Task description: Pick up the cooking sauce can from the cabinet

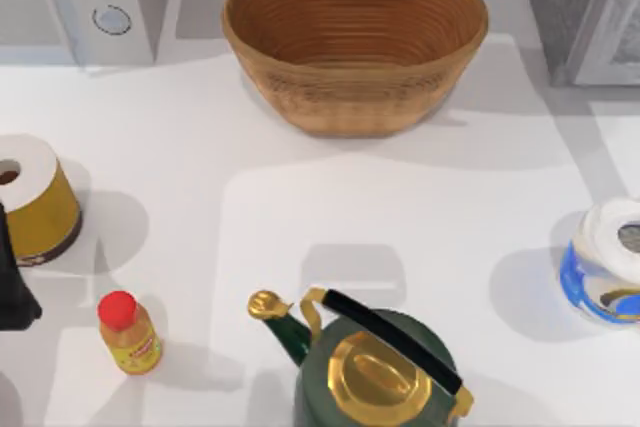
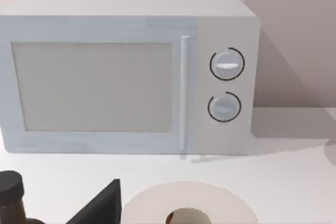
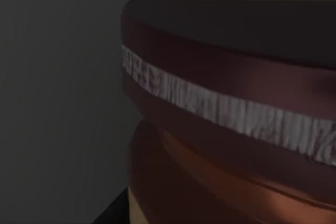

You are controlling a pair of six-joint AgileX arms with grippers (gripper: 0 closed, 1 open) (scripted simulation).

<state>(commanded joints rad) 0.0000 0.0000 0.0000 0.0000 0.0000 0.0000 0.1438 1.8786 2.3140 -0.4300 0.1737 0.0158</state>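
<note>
- Looming close before the right wrist camera in dim light: cooking sauce can (image 3: pixel 231 103), copper-red rim
- Crowding the worktop (image 1: pixel 300 217): basket (image 1: pixel 355 42), kettle (image 1: pixel 375 367), yellow-wrapped paper roll
- Cannot tell either hand's state

A kitchen setting was indicated. A white microwave oven (image 2: pixel 126 74) with two round dials was placed at the back of the white surface (image 1: pixel 300 217), beside a woven brown wicker basket (image 1: pixel 355 42). A dark green kettle with a gold lid (image 1: pixel 375 372), a small yellow bottle with a red cap (image 1: pixel 128 334) and paper rolls were laid out on it.
</note>
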